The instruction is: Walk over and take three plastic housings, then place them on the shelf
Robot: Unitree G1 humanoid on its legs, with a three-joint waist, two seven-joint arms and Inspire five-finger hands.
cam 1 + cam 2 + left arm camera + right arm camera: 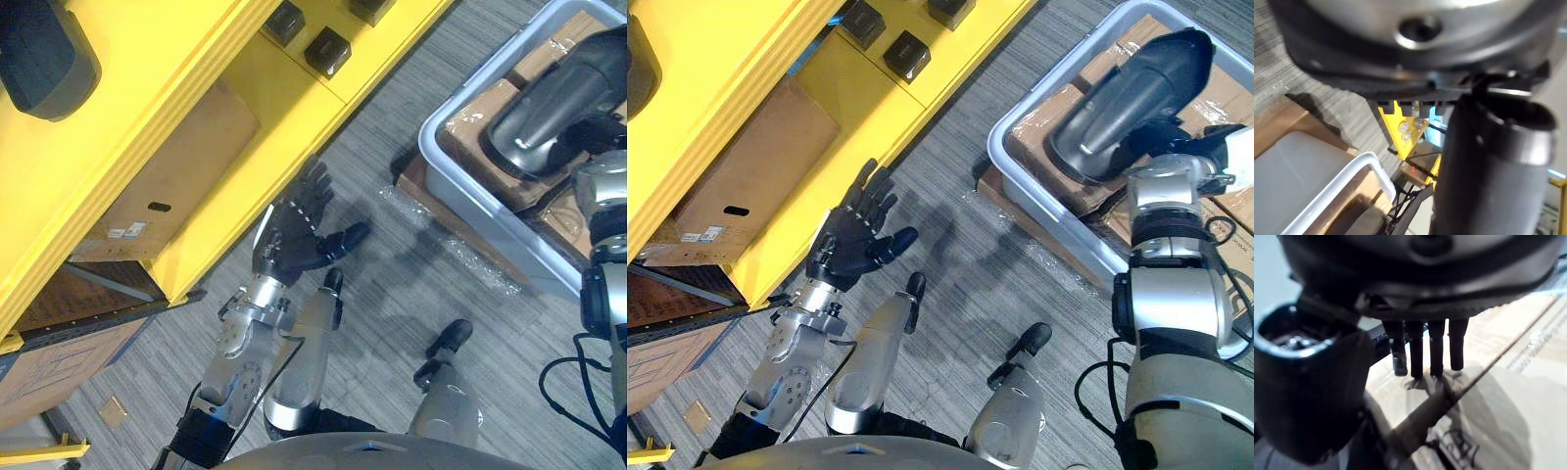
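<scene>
Left robot hand hangs over the floor beside the yellow shelf, fingers spread apart, holding nothing; right robot hand reaches into the grey tub, fingers straight, tips at a wrapped box; a dark housing lies over the boxes just beside that hand; whether it touches the housing I cannot tell.

left arm: we've got it coming in from the lower left, stretched forward
left hand: fingers straight and fanned out, thumb sticking off to the side
right arm: in from the right, forearm pointing forward
right hand: we see the fingers straight, lined up in a row
</scene>
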